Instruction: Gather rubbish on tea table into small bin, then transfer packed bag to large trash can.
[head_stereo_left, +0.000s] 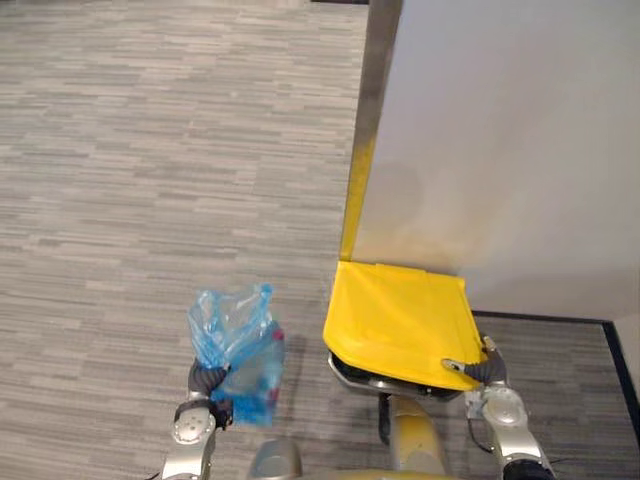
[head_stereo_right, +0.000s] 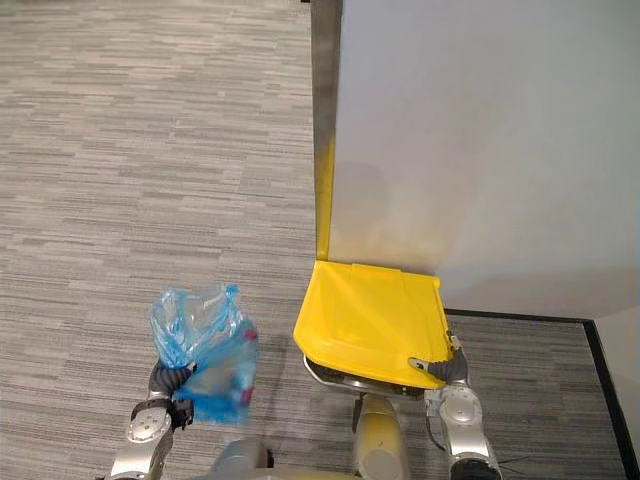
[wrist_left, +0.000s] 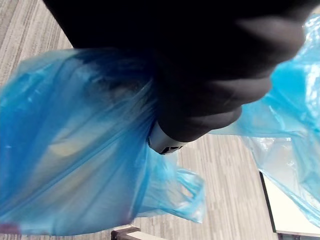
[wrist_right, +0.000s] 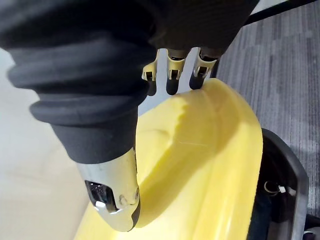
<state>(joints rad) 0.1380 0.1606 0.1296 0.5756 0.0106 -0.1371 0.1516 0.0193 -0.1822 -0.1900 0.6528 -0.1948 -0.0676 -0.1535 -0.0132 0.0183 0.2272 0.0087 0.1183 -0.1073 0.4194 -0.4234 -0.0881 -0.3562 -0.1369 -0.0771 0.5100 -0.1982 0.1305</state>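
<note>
Rubbish shows faintly through the thin, crinkled blue plastic bag (head_stereo_left: 240, 350), whose gathered neck is bunched in the curled fingers of the left hand (head_stereo_left: 205, 380), so the sack hangs clear of the striped grey carpet (head_stereo_left: 150, 150), beside the large trash can (head_stereo_left: 350, 372). The right hand (head_stereo_left: 487, 370) is spread open at the near corner of the smooth, hard yellow lid (head_stereo_left: 400, 320), fingers (wrist_right: 171, 82) over its rounded edge, tilting it up, likely to open the dark rim for the drop. A plain pale wall (head_stereo_left: 500, 130) stands behind.
</note>
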